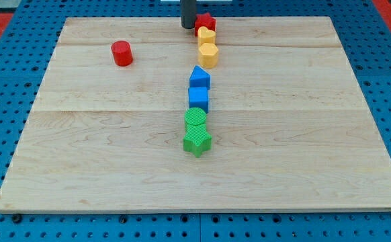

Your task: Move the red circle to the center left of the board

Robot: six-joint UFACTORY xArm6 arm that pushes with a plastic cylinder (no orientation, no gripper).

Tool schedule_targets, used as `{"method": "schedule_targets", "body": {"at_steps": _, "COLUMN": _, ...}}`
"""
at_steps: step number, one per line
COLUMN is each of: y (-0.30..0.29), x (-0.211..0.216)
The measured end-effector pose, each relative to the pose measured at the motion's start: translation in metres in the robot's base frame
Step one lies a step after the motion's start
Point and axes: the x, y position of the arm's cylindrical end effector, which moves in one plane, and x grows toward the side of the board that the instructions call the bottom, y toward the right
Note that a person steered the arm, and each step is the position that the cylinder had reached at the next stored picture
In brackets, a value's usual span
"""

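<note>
1. No brand, label or writing can be read anywhere in the camera view.
2. My tip (189, 26) is the lower end of a straight dark rod that comes down from the view's top edge, a little left of the middle. It has no jaws to spread or press together, and it grips nothing.
3. The tip stands on the wooden board (303, 168) near its top edge, just beside the left side of the red star block (207, 22). Whether the two actually touch cannot be told.
4. The red circle (121, 53), a short red cylinder, stands alone in the board's upper left part, well apart from my tip and from every other block.
5. The other blocks form a loose column running down the middle of the board. Below the red star comes a yellow block (206, 35) whose shape is hard to make out, touching the star, and then a yellow hexagon-like block (208, 55) directly under it.
6. Further down are a blue triangle block (199, 77) and a blue cube (198, 98), one just below the other.
7. At the bottom of the column a green circle (195, 119) sits against a green star (197, 142).
8. The board lies on a blue perforated surface (7, 81). No containers appear.
</note>
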Motion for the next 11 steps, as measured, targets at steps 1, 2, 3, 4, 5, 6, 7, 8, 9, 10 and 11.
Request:
{"method": "schedule_targets", "body": {"at_steps": 1, "y": -0.029, "x": 0.005}}
{"method": "schedule_targets", "body": {"at_steps": 2, "y": -0.082, "x": 0.036}}
{"method": "schedule_targets", "body": {"at_steps": 3, "y": -0.096, "x": 0.104}}
{"method": "schedule_targets", "body": {"at_steps": 4, "y": -0.102, "x": 0.104}}
{"method": "schedule_targets", "body": {"at_steps": 5, "y": -0.095, "x": 0.064}}
{"method": "schedule_targets", "body": {"at_steps": 6, "y": -0.117, "x": 0.046}}
{"method": "schedule_targets", "body": {"at_steps": 7, "y": -0.149, "x": 0.072}}
{"method": "schedule_targets", "body": {"at_steps": 8, "y": -0.158, "x": 0.103}}
{"method": "schedule_targets", "body": {"at_steps": 9, "y": -0.165, "x": 0.110}}
{"method": "schedule_targets", "body": {"at_steps": 10, "y": -0.131, "x": 0.193}}
{"method": "schedule_targets", "body": {"at_steps": 11, "y": -0.114, "x": 0.219}}
